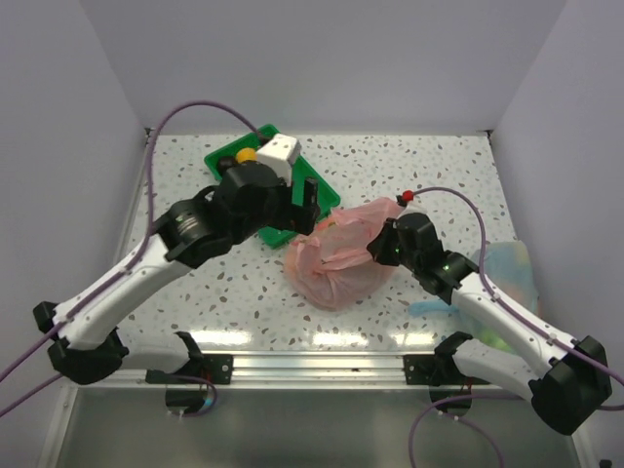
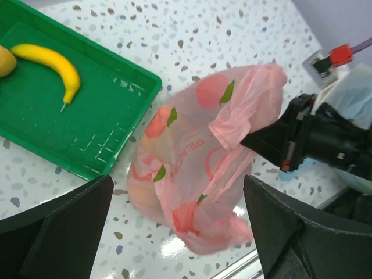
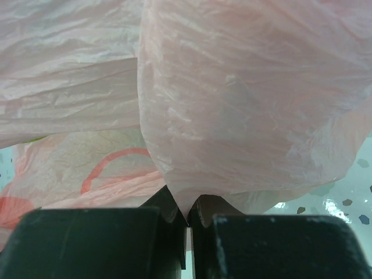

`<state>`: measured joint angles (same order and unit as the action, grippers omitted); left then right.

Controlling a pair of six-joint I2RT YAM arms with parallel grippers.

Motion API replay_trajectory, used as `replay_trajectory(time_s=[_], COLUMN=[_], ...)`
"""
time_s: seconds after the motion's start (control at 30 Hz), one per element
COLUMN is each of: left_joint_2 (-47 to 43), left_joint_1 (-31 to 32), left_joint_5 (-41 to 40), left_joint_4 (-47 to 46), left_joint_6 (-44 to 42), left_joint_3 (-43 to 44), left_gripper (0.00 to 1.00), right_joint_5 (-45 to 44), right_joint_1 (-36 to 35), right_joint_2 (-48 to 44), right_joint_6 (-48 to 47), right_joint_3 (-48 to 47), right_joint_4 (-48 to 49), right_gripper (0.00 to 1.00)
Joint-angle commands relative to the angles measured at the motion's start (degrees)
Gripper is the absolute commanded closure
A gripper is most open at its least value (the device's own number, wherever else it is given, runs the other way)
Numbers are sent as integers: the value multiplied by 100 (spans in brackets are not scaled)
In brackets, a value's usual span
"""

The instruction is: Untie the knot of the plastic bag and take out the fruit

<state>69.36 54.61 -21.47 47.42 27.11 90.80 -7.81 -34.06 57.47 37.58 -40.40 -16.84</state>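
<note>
Speckled white table point(image 1: 419, 175) fills the top view. The pink plastic bag point(image 1: 336, 273) sits at the centre of the frame in a crumpled heap with peach prints on it, and its left edge is just beside the green tray point(image 1: 220, 156) at upper centre-left. Whether the knot is tied or loose can't be told, and the fruit inside can't be made out through the plastic. A pale blue bag point(image 1: 512, 268) lies at the right edge, behind the right arm. The left gripper point(image 2: 178, 192) hangs above the bag with its jaws spread wide and nothing in them. The right gripper point(image 3: 189, 218) is clamped tight on a fold of pink plastic at the bag's right side. A banana point(image 2: 52, 61) lies in the tray, upper left of the left wrist view.
</note>
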Motion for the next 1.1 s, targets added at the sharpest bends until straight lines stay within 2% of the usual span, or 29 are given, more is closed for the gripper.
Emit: replay_trajectory(time_s=[0.0, 0.17, 0.43, 0.77, 0.93, 1.03, 1.07], left_joint_2=[876, 1701, 2178, 2547, 2652, 2661, 2661], left_joint_1=[-319, -486, -478, -258, -240, -240, -249], left_joint_5=[810, 1609, 2683, 2350, 2166, 1947, 1867], left_joint_4=[-240, -663, -1314, -1446, -1683, -1797, -1876], left_joint_6=[-803, -1338, -1762, -1955, -1859, -1736, -1701], left_joint_3=[34, 8, -528, -959, -1126, -1161, -1179], left_gripper=[0, 0, 0, 0, 8, 18, 29], right_joint_5=[219, 315, 394, 535, 562, 544, 544], right_joint_1=[-12, -4, -4, -4, -4, 5, 5], right_joint_2=[1, -69, -184, -157, -149, -175, -201], right_joint_6=[-286, -366, -392, -357, -322, -322, -304], right_joint_3=[-301, -363, -345, -319, -319, -293, -275], right_joint_4=[-47, -135, -232, -127, -91, -118, -135], right_gripper=[100, 100, 100, 100, 100, 100, 100])
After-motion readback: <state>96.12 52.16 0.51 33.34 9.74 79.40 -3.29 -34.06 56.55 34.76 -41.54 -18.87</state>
